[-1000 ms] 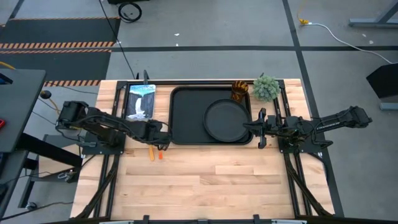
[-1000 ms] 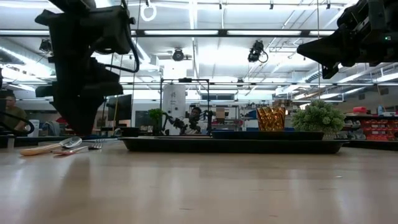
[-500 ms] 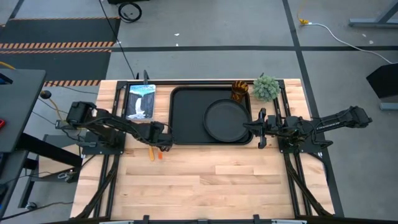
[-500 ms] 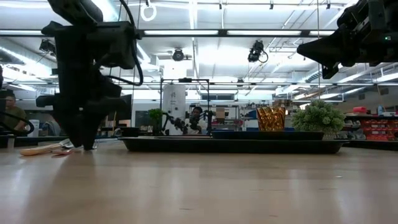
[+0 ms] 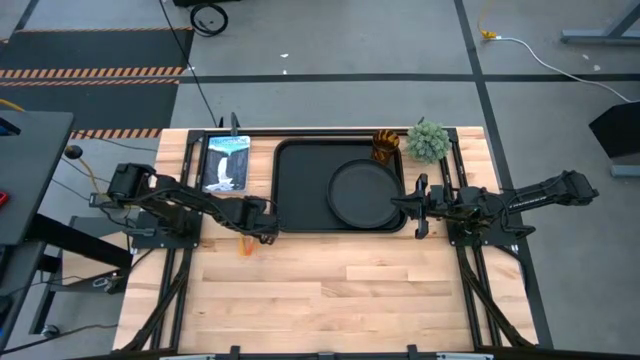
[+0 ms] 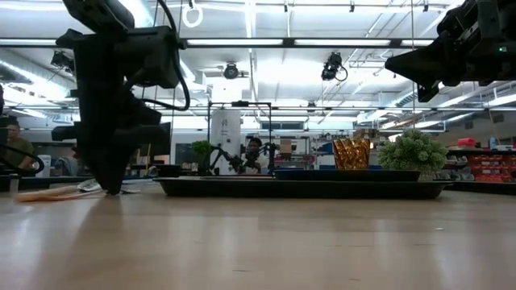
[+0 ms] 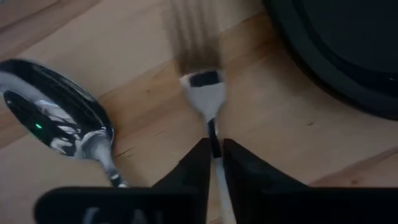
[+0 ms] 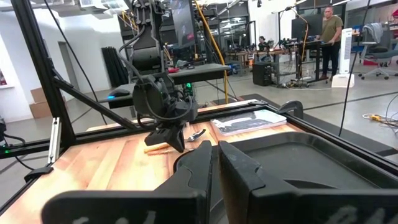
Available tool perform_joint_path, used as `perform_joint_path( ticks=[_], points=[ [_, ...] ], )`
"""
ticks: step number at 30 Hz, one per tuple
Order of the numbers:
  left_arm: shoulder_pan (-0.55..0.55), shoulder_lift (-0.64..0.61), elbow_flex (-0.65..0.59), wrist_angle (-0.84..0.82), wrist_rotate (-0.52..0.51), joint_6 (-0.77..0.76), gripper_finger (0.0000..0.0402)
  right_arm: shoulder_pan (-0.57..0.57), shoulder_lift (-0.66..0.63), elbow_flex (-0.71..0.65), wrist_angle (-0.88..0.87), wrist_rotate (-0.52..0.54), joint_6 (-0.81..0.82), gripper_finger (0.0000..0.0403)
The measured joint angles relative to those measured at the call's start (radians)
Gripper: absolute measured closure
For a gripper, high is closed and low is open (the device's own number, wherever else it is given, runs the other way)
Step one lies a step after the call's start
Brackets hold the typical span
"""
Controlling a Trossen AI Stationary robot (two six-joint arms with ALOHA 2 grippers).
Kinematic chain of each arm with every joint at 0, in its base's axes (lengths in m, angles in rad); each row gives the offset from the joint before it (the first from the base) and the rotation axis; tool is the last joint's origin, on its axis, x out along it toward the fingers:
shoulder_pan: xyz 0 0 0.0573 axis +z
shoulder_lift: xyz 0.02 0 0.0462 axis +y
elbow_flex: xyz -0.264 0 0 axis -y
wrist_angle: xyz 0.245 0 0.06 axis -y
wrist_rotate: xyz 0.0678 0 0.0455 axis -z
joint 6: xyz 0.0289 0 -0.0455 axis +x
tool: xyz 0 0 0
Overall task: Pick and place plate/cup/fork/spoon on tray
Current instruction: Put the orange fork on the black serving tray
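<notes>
1. The fork is pinched by its neck in the left gripper, down on the wood just off the tray's left edge.
2. The spoon is parked right beside the fork.
3. The plate is sat in the tray's right half.
4. The right gripper is held clenched on nothing over the tray's right rim.
5. The cup is found at the far right corner, next to a small plant.

Bright overhead strips — blurred fork tines.
</notes>
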Motion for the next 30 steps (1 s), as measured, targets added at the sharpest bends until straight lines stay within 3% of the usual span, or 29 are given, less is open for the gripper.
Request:
perform_joint_path(
  ticks=[6, 17, 22, 30],
  points=[
    [0.000, 0.000, 0.000, 0.011, 0.000, 0.016, 0.0390, 0.000, 0.000, 0.000, 0.000, 0.000, 0.000, 0.0369],
    [0.089, -0.023, 0.012, -0.044, -0.004, 0.076, 0.0378, 0.000, 0.000, 0.000, 0.000, 0.000, 0.000, 0.0369],
    [0.182, -0.022, 0.084, -0.083, -0.063, 0.171, 0.0385, 0.000, 0.000, 0.000, 0.000, 0.000, 0.000, 0.0369],
    [0.299, -0.022, 0.236, -0.013, -0.153, 0.253, 0.0372, 0.000, 0.000, 0.000, 0.000, 0.000, 0.000, 0.0369]
  ],
)
